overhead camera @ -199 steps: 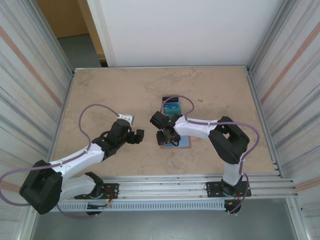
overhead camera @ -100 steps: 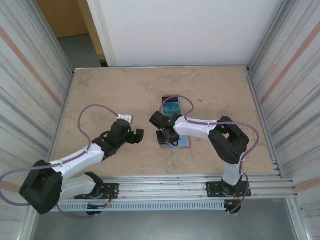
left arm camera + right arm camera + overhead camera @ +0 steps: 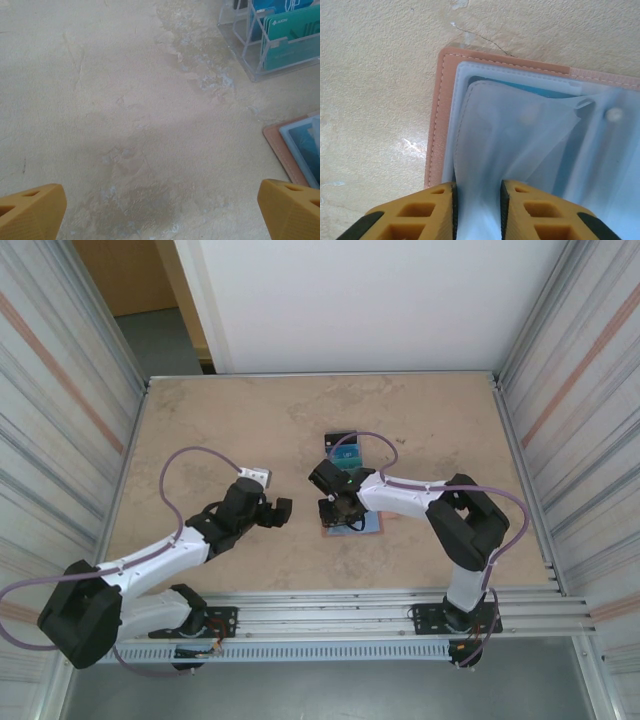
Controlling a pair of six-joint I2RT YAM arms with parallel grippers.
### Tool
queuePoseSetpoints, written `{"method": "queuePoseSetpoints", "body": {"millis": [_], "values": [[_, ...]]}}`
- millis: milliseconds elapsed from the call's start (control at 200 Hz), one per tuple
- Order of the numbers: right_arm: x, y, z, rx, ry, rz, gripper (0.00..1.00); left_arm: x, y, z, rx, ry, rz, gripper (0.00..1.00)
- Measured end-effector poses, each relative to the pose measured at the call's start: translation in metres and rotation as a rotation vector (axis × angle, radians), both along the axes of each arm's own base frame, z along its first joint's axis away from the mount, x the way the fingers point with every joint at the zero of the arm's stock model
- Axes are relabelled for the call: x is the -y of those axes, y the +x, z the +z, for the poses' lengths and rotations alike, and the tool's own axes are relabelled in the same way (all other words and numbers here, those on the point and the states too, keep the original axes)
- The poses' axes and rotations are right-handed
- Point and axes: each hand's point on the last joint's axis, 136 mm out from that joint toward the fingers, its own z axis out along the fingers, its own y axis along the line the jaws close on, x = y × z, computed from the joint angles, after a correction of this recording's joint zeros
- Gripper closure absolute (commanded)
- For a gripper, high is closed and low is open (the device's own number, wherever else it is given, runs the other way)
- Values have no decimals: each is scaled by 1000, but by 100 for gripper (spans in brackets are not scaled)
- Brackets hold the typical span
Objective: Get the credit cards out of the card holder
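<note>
The salmon card holder (image 3: pixel 368 524) lies open on the table, its blue-grey clear pockets up. My right gripper (image 3: pixel 341 512) is down on its left end. In the right wrist view the fingers (image 3: pixel 442 210) pinch a raised fold of clear pocket (image 3: pixel 515 130) between them, next to the holder's salmon edge (image 3: pixel 436 125). A blue credit card (image 3: pixel 520 88) shows inside a pocket. My left gripper (image 3: pixel 281 510) hovers wide open left of the holder, nothing between its fingertips (image 3: pixel 30 210). The holder's corner (image 3: pixel 278 145) shows at the right in the left wrist view.
A clear acrylic stand (image 3: pixel 345 453) behind the holder carries a teal card (image 3: pixel 292 40) and a blue card (image 3: pixel 272 10) upright. Metal walls close in the table on the left and right; a rail runs along the near edge.
The right gripper's jaws have narrowed onto the pocket fold and the arm has shifted slightly right. The left gripper has edged a little toward the holder, still open.
</note>
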Motion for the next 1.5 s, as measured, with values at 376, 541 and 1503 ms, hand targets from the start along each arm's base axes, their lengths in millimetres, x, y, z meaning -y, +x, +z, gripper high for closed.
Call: {"method": "queuePoseSetpoints", "body": {"millis": [376,541,1503], "values": [[-1,-1,4,2,12,2,82,5,-1,11,26,13,-19,1],[-6,-4,10,-5,42,13,84,8,-3,19,58,21,-20,1],[43,10,25,59,-104,-66,70,-2,-2,29,99,48,27,1]]}}
